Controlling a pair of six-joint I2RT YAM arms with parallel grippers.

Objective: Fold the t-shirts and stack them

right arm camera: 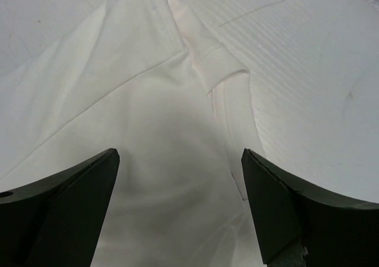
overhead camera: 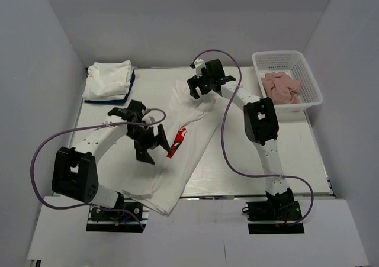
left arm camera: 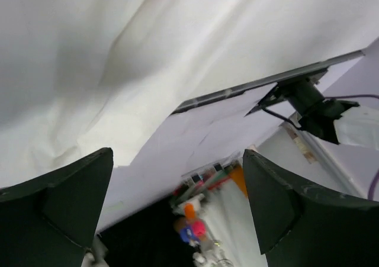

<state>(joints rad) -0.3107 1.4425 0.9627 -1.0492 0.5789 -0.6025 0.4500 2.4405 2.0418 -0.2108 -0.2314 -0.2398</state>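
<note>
Red-printed white cotton t-shirt (overhead camera: 190, 155) doubled lengthwise, creased, runs 12 to 7 o'clock, hem overhanging near edge. Spread, empty: left gripper (overhead camera: 152, 148), right gripper (overhead camera: 199, 88).

**Quick head count, tabletop edition**

One white t-shirt (overhead camera: 183, 142) doubled lengthwise, red print on the chest. One folded white pile (overhead camera: 108, 80) far left, impossible to split into separate shirts from up here. One dark blue piece (overhead camera: 132, 80) under that pile. One white plastic basket (overhead camera: 312, 83), one crumpled pink heap (overhead camera: 281, 88) inside. Two robot arms: left arm (overhead camera: 89, 148), right arm (overhead camera: 260, 122). Two grippers too: left gripper (overhead camera: 153, 145), right gripper (overhead camera: 204, 82).
</note>
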